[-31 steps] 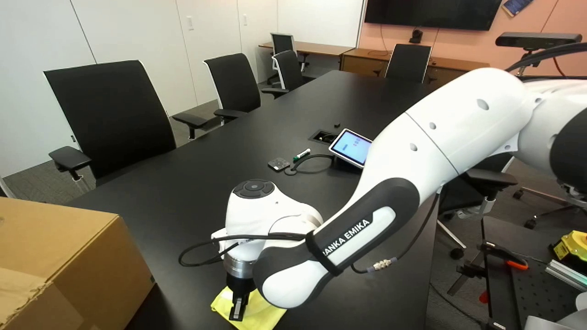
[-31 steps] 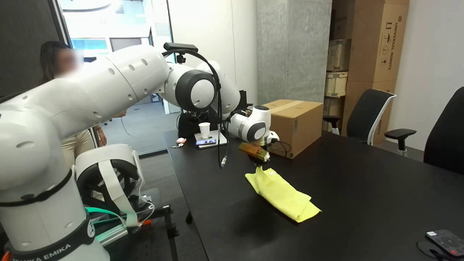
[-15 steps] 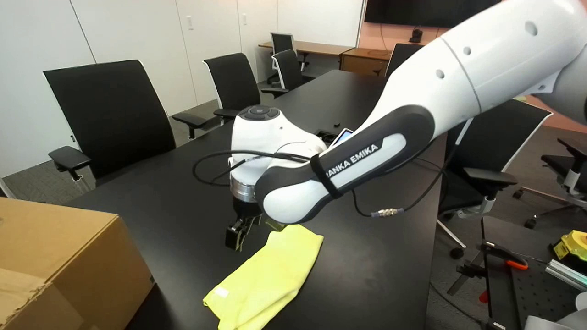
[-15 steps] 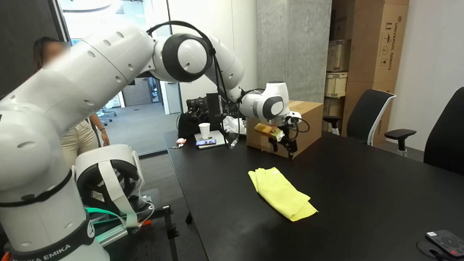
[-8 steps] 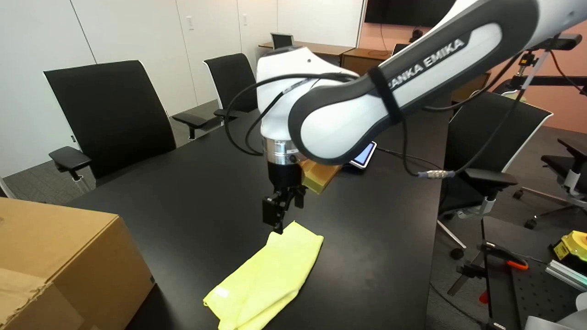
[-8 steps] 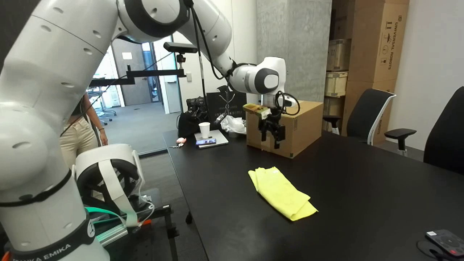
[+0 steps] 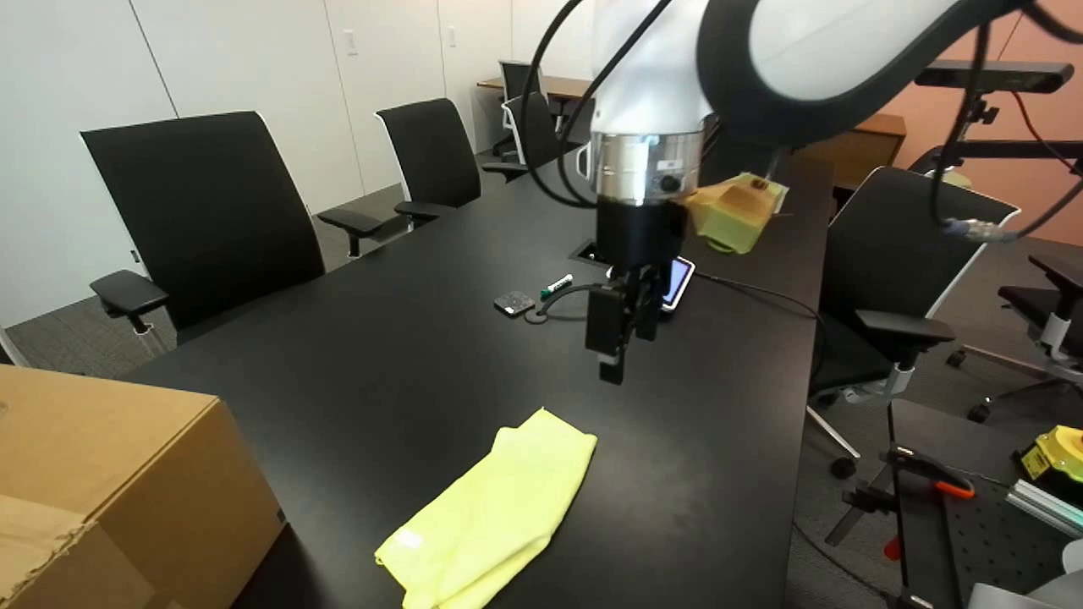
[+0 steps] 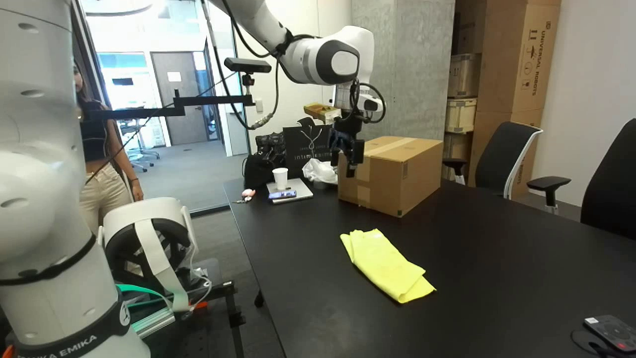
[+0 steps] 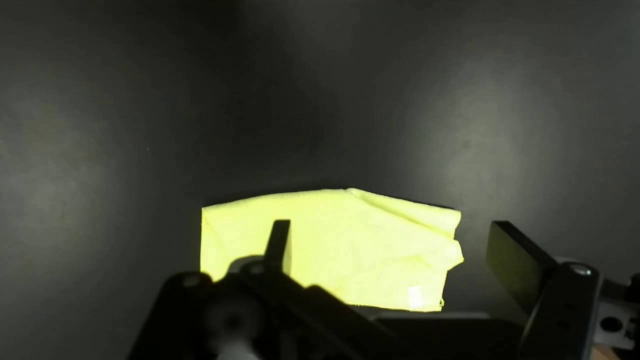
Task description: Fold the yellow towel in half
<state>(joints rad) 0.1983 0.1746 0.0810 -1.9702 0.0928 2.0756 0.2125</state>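
Note:
The yellow towel point(image 7: 499, 507) lies folded over on the black table, a long strip with layers that do not line up at one end, as both exterior views show. In the wrist view a loose flap and a small white label mark that end of the towel point(image 9: 350, 240). My gripper point(image 7: 630, 351) hangs well above the table, apart from the cloth, in both exterior views. Seen from the wrist, the fingers point(image 9: 512, 260) are spread wide and the gripper point(image 9: 391, 225) holds nothing; its left side covers part of the towel's lower edge.
A cardboard box point(image 8: 397, 169) stands on the table near the towel. A tablet point(image 7: 677, 283), a marker point(image 7: 557, 285) and a small dark square device point(image 7: 514, 304) lie farther along. A paper cup point(image 8: 280, 178) stands on a laptop; a conference phone point(image 8: 613, 332) sits near a corner.
The gripper was down at the towel, with a raised peak of cloth at its fingers. It has let go, risen and moved away; the cloth has settled and now lies still.

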